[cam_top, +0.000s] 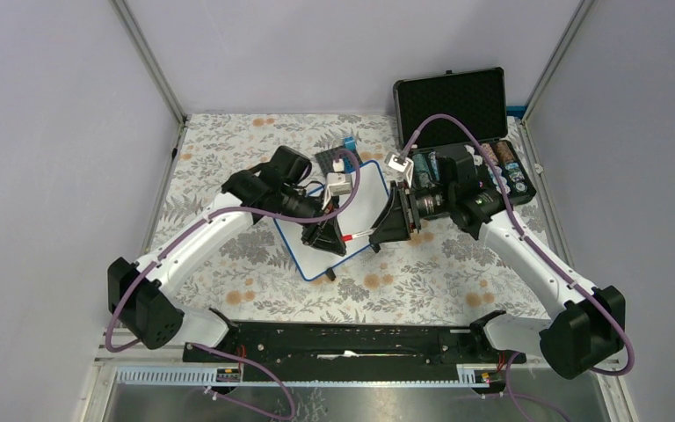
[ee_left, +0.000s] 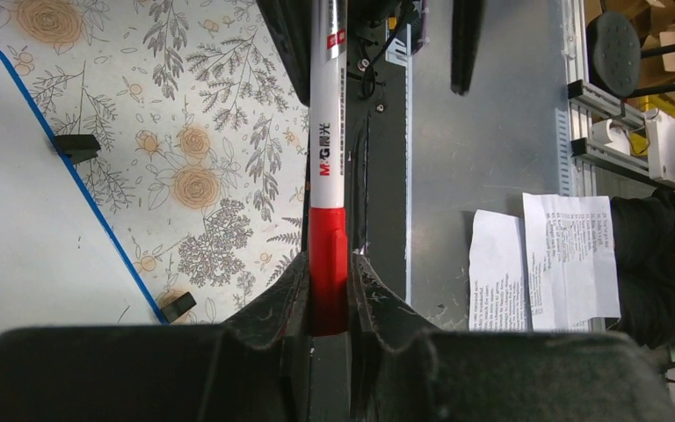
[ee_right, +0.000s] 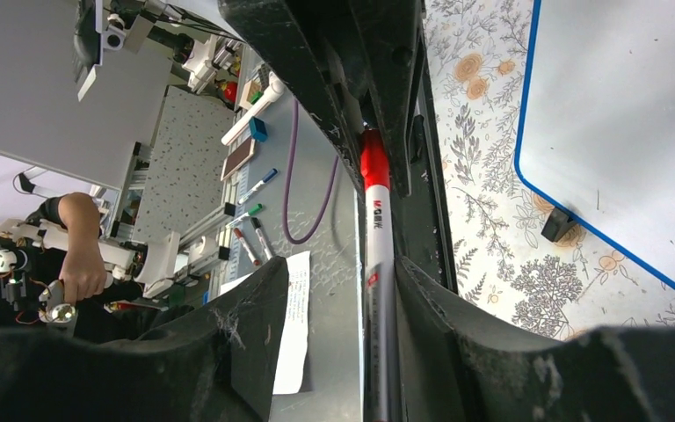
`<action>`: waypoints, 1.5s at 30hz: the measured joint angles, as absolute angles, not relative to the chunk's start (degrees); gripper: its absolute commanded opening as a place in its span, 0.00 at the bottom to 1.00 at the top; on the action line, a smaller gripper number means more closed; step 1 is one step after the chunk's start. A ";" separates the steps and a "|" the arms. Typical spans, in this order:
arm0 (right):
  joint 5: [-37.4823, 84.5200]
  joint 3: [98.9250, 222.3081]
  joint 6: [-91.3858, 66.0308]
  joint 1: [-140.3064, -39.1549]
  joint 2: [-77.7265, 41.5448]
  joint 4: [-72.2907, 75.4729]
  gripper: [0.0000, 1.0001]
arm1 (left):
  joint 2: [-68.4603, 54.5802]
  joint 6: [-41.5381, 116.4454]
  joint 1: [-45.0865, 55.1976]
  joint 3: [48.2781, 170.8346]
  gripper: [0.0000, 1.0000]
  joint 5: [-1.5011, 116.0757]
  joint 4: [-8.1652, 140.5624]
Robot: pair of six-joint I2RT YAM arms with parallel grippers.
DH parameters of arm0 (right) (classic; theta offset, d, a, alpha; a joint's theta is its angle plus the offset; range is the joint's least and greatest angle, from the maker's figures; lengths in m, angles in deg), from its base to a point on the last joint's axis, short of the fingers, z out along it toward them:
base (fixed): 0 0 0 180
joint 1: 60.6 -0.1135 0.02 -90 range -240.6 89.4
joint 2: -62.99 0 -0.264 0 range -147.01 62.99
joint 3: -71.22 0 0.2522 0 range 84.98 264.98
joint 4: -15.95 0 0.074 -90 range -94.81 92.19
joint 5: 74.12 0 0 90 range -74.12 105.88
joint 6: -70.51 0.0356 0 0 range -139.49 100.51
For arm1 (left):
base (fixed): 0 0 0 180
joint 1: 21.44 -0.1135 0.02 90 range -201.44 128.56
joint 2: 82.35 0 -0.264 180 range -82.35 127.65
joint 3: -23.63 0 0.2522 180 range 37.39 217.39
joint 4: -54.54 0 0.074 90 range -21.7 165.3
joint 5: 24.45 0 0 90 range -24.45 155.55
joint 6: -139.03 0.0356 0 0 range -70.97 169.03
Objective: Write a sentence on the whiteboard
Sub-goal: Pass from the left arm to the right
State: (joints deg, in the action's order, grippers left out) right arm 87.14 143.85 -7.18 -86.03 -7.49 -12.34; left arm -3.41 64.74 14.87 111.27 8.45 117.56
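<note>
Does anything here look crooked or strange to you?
The whiteboard lies slanted on the flowered cloth and bears no writing. The marker hangs between the arms: the left gripper clamps its red end, the right gripper stands open around its barrel.

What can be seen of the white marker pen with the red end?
The white plastic marker pen has a slim round barrel with printed lettering and a red end section, probably its cap. It hangs roughly level between the arms, near the edge of the blue-rimmed whiteboard. The left gripper is shut on the red end; the right gripper's open fingers flank the barrel.
</note>
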 measured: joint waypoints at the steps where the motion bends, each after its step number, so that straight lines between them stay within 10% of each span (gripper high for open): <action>1: 87.01 143.85 -6.72 -86.27 -7.49 -11.97 0.52 | -3.15 64.45 14.87 111.43 0.00 8.43 117.54; 21: 84.10 143.85 -4.40 -87.43 -7.95 -10.24 0.41 | -0.57 61.81 14.87 113.13 0.00 5.74 117.47; 28: 83.75 143.85 -4.27 -87.50 -8.49 -10.28 0.13 | -0.48 61.50 14.83 113.13 0.00 4.75 118.02; 35: 82.86 143.85 -3.74 -87.78 -9.15 -10.02 0.00 | -0.48 62.33 14.76 113.18 0.37 5.58 117.97; 45: 82.86 143.85 -3.46 -88.42 -9.30 -9.43 0.00 | -2.97 62.01 13.39 113.22 0.29 7.25 116.05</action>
State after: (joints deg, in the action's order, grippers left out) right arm 82.86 143.85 -3.46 -88.42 -9.30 -9.43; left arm -2.97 62.01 13.39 113.22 7.25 116.05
